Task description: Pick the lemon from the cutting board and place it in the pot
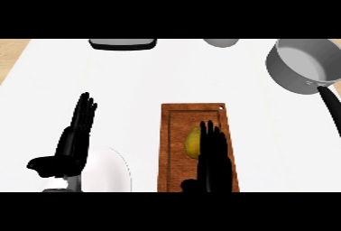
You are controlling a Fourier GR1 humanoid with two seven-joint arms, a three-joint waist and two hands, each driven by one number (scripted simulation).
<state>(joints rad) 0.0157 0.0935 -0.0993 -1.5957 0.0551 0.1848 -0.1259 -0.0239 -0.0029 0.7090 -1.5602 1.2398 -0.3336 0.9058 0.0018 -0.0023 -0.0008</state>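
Lemon (pixel 192 142) seen on cutting board (pixel 174 149), partly covered by right hand (pixel 214 158), fingers straight, released. Left hand (pixel 72 142) rested open at left. Pot (pixel 305 63) far right.

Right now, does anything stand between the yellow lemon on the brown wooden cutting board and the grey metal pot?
Nothing visible does. The yellow lemon lies on the brown wooden cutting board, partly under the open right hand. Only bare white counter separates it from the grey metal pot at far right.

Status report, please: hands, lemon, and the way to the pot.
Right hand open over lemon, on cutting board. Left hand open, resting. Pot far right, path unobstructed.
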